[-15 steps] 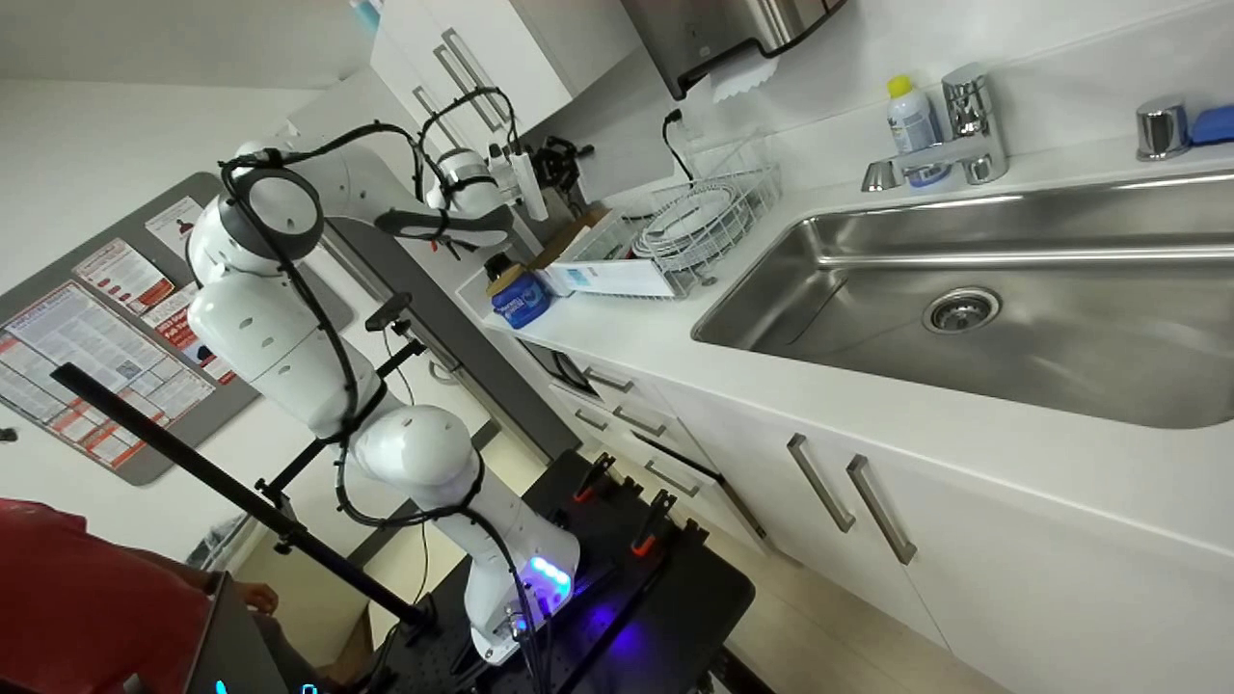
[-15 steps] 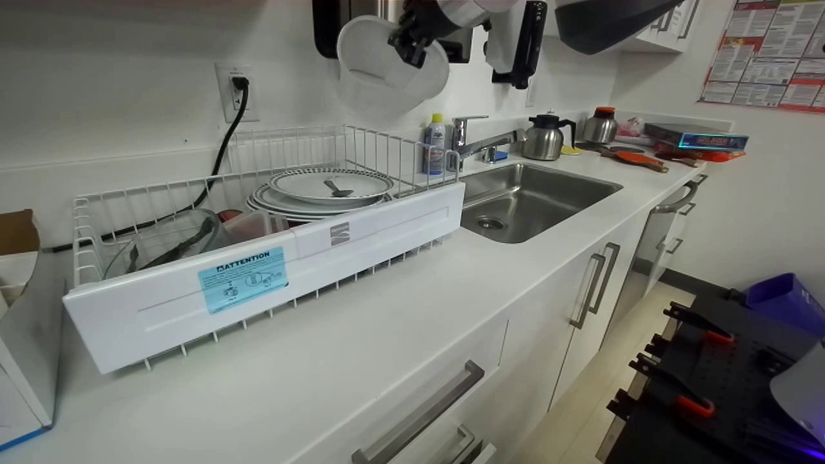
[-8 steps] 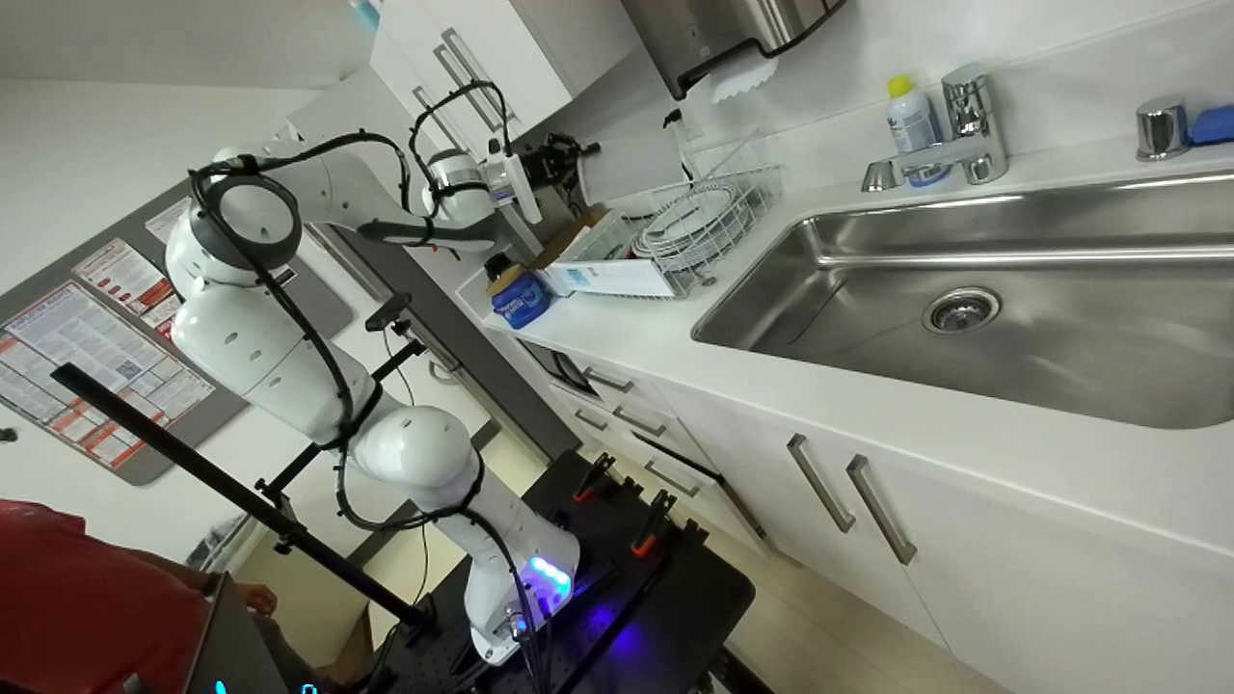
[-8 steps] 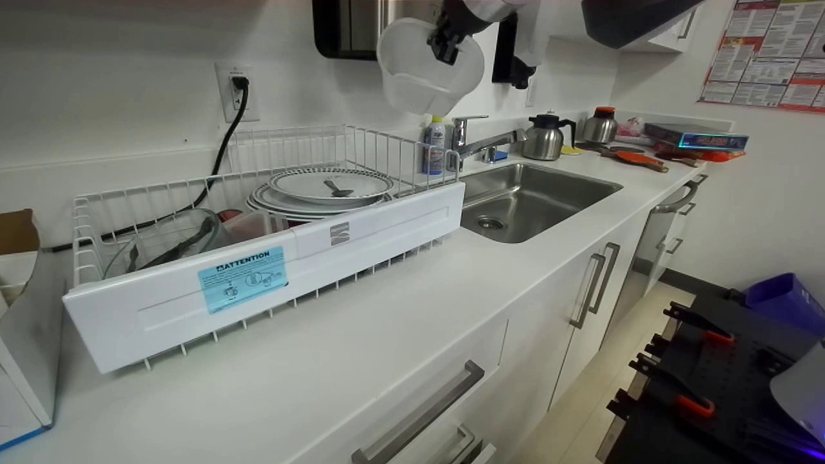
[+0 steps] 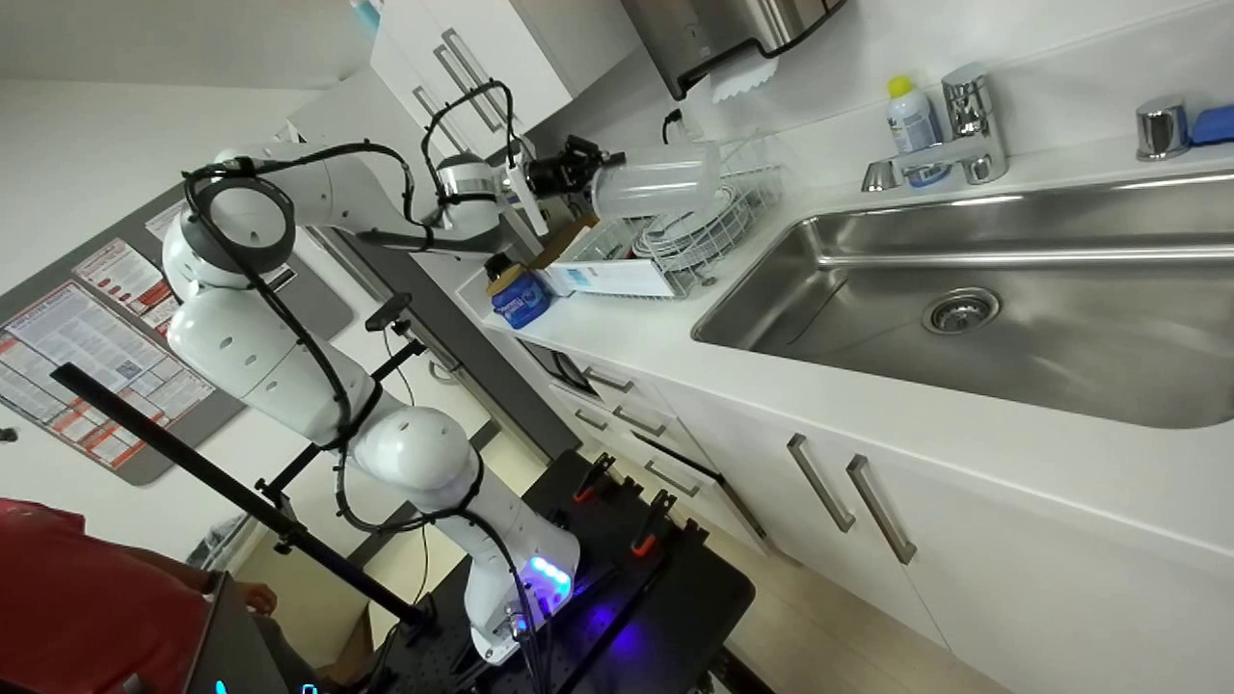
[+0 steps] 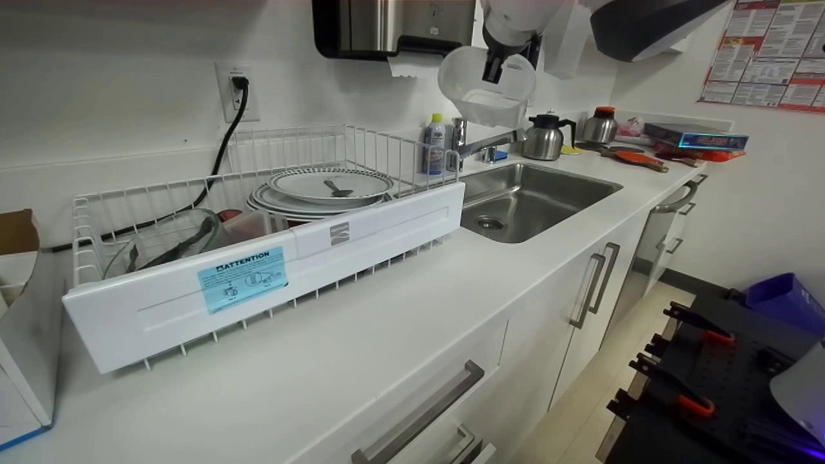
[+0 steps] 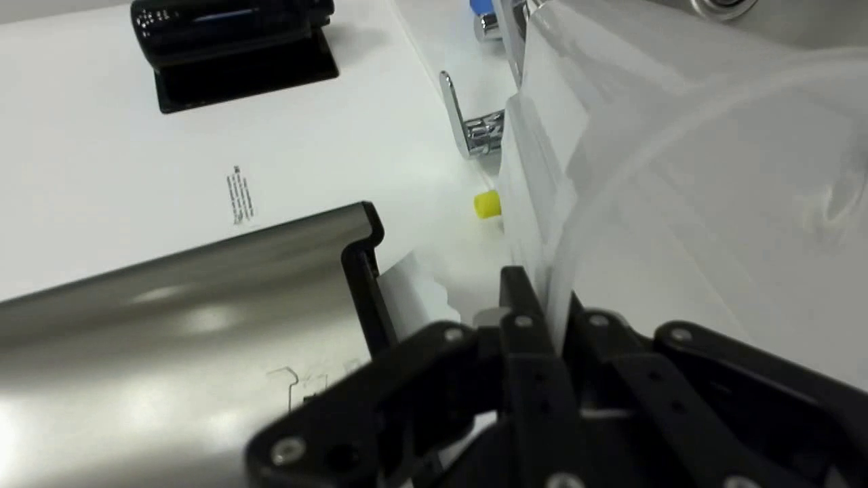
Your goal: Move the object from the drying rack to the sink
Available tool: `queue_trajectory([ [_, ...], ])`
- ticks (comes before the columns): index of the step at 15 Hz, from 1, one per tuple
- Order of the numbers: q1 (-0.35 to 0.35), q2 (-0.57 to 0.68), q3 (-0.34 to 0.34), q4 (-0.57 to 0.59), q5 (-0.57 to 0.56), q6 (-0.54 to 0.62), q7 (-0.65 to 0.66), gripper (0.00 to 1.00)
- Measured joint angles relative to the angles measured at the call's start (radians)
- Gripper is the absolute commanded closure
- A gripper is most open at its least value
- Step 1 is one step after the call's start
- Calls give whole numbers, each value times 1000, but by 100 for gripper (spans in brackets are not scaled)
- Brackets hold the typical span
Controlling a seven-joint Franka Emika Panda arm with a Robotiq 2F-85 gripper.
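Note:
A translucent white plastic container (image 5: 665, 183) hangs in the air in my gripper (image 5: 605, 162). In an exterior view it overlaps the drying rack's plates. In an exterior view the container (image 6: 477, 103) is tilted, its open mouth facing the camera, in front of the faucet. My gripper (image 6: 494, 69) is shut on its rim. In the wrist view the gripper (image 7: 553, 305) pinches the thin rim of the container (image 7: 719, 224). The white drying rack (image 6: 361, 238) stands on the counter. The steel sink (image 5: 868, 318) lies beside it and also shows in an exterior view (image 6: 548, 200).
The faucet (image 5: 974, 135) and a yellow-capped spray bottle (image 5: 911, 120) stand behind the sink. A paper towel dispenser (image 6: 412, 26) hangs on the wall above. Plates (image 6: 329, 185) and a glass dish (image 6: 174, 235) sit in the rack. A steel jug (image 6: 544, 138) stands past the sink.
My gripper has carried the container toward the sink side and slightly lower. The container has turned, so its long side now shows. The rack's contents have not moved.

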Motion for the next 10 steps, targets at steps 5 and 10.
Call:
queue_trajectory([
  [5,-9,0,-3,-11,17,0,0,91],
  [10,-27,18,-20,7,52,2,2,98],
])
